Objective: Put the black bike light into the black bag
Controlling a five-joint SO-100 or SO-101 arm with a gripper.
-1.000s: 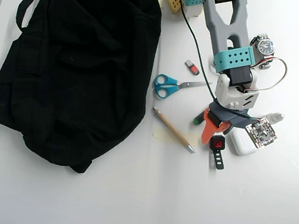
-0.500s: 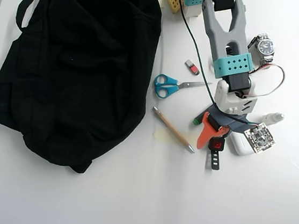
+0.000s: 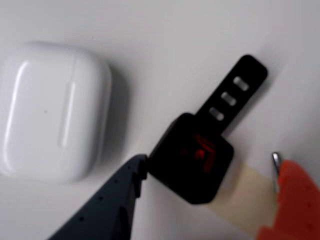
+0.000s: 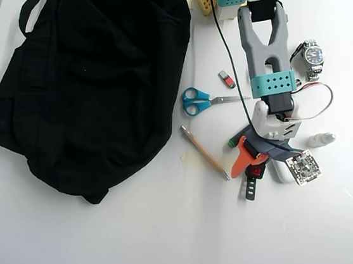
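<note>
Straddling the black bike light (image 3: 192, 160), the gripper (image 3: 210, 192) stands apart, its dark finger seemingly touching. A white earbud case (image 3: 52, 110) lies just beside; the black bag (image 4: 87, 77) sits well apart.

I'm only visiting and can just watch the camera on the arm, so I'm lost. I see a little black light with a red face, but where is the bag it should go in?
Observer: The black bag lies at the far left of the overhead view, well apart from the light.
Operator: Is anything lying in between?
Observer: Yes, blue-handled scissors and a pencil lie on the table between them.
</note>
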